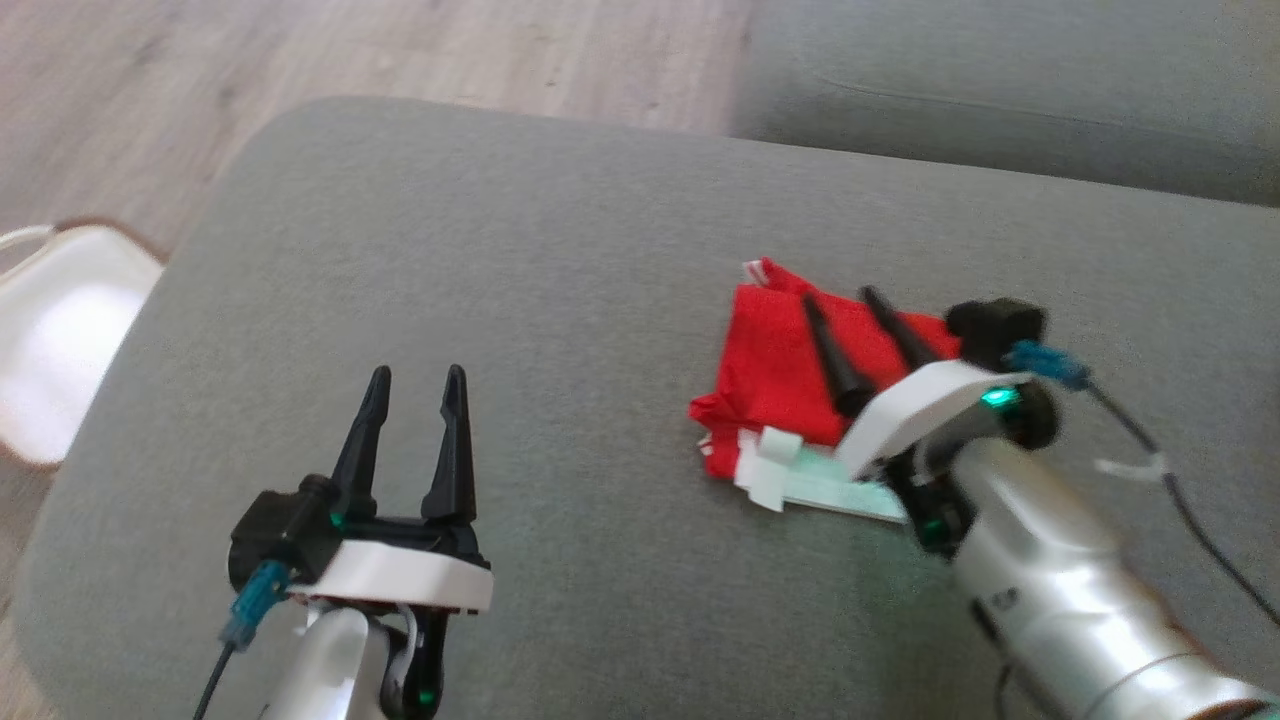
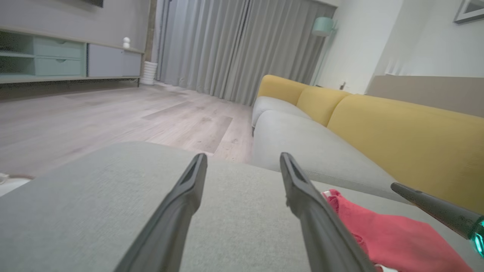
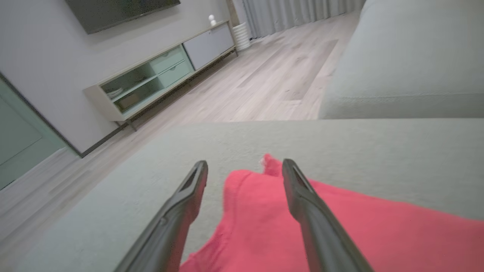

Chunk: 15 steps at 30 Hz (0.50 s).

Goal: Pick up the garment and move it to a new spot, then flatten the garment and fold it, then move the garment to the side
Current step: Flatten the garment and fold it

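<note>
On the grey cushion (image 1: 500, 250), right of centre, the red garment (image 1: 775, 360) is seen lying as a compact, roughly squared bundle, with pale trim and a label at its near edge. The right gripper (image 1: 838, 296) is poised low over it, fingers spread apart and pointing far-left across the cloth. Nothing is pinched between them, and whether the tips touch the fabric cannot be told. In the right wrist view the red cloth is seen beneath and between the two fingers, with its far corner just beyond the tips. The left gripper (image 1: 417, 372) is wide open and empty at the near left, well apart from the garment. Judged: folding appears done, and the step in hand is taken to be the move to the side. If more shifting is wanted, a pinch through all layers at one edge would be called for, so that the fold is not undone
</note>
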Tool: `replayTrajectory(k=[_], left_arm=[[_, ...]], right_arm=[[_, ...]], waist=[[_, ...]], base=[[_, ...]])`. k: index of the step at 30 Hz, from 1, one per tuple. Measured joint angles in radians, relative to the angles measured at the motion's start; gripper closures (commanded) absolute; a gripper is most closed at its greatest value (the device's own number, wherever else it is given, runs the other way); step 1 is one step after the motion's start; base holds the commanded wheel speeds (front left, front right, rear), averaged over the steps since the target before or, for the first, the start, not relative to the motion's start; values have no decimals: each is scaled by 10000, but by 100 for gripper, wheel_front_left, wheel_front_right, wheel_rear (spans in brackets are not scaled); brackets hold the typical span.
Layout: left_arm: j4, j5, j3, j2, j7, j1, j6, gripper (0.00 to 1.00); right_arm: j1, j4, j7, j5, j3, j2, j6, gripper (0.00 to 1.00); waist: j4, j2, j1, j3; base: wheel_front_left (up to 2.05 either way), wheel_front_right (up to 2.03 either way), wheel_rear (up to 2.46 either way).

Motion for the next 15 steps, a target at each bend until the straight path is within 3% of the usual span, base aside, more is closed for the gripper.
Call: replayTrajectory(k=[3, 8, 15], left_arm=[[-79, 2, 29, 0, 0, 9, 4, 0], [-81, 644, 96, -2, 0, 32, 59, 0], [-113, 940, 370, -4, 0, 49, 199, 0]], right_arm=[[92, -433, -31, -750, -928, -508, 0, 0], [987, -2266, -35, -2385, -3127, -1137, 0, 0], [3533, -4566, -36, -4374, -5187, -642, 0, 0]], waist=[[-423, 0, 0, -46], [-1145, 0, 0, -47], [-2035, 0, 0, 16]], base=[[0, 0, 0], [0, 0, 0], [0, 0, 0]])
